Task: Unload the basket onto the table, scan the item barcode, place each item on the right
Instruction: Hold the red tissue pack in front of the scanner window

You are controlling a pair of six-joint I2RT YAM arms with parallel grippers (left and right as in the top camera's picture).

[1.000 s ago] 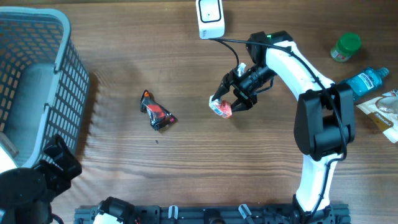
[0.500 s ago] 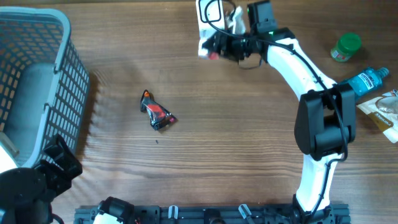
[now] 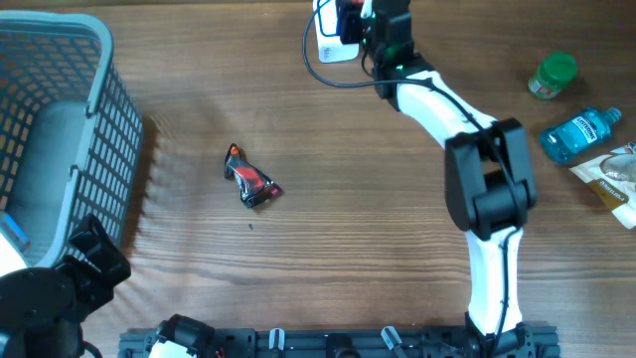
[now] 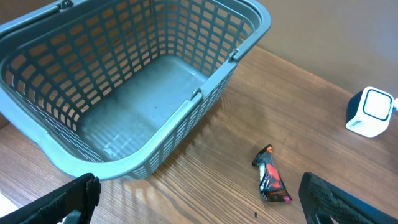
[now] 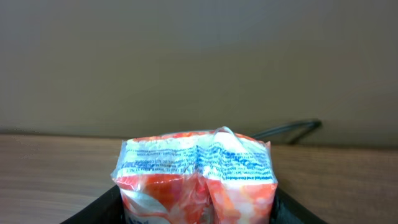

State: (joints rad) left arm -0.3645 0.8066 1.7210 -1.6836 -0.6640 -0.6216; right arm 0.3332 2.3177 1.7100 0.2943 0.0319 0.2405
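From above, my right gripper (image 3: 356, 18) is stretched to the far edge of the surface (image 3: 348, 249), just beside the white scanner (image 3: 328, 45). What it carries I cannot make out here.

In the left wrist view, my left gripper (image 4: 199, 208) stands wide with nothing in it. The grey basket (image 4: 242, 43) is beyond it, and a red-black wrapper (image 4: 272, 182) lies just ahead to the right.

In the right wrist view, a red-and-white packet (image 5: 196, 177) sits clamped between my partly closed jaws, its fine print facing the camera.
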